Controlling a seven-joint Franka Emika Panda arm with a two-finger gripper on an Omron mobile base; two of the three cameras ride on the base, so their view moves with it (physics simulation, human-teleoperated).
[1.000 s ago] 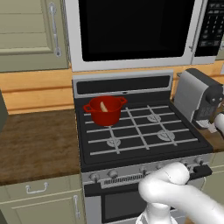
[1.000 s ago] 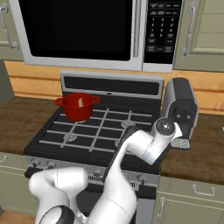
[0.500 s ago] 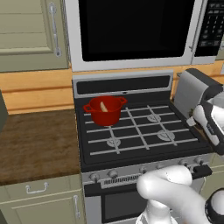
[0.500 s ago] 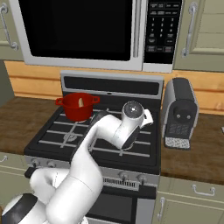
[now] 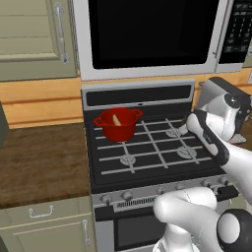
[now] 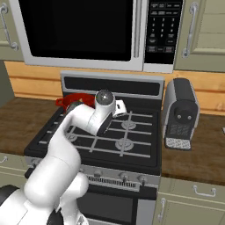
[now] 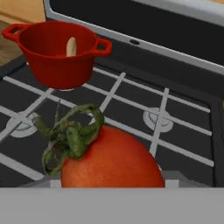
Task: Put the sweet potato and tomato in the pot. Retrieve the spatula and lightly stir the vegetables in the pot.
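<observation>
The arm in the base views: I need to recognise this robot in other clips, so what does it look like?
The arm is built of glossy white, rounded, tube-like segments. A round grey cap sits on one joint in the right base view. In the left base view, a dark band runs along one link and a dark joint shows at the lower right. No cables can be made out.

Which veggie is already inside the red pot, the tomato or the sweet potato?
The sweet potato, the pale tan lump, sits inside the pot. The tomato, red with a green stem, is outside it, right at the hand camera above the stove.
</observation>
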